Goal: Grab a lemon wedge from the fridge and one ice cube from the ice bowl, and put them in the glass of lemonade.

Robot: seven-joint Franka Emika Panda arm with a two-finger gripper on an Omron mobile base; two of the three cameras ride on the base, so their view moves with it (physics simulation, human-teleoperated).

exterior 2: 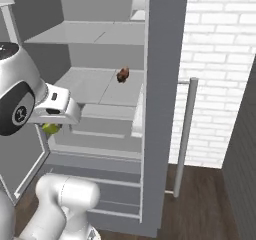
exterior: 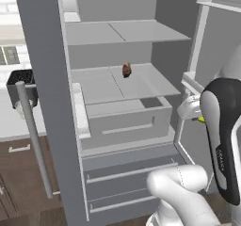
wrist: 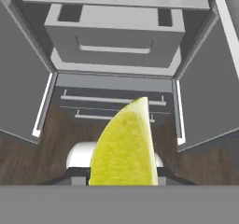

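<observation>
Fingers are gripping the lemon wedge outside the open fridge; the narrow pinch is risking a slip.

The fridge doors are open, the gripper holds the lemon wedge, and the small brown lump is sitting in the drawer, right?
Not quite. The small brown lump sits on the fridge shelf above the drawer, as the left base view shows. The doors are open, and the gripper holds the lemon wedge.
</observation>
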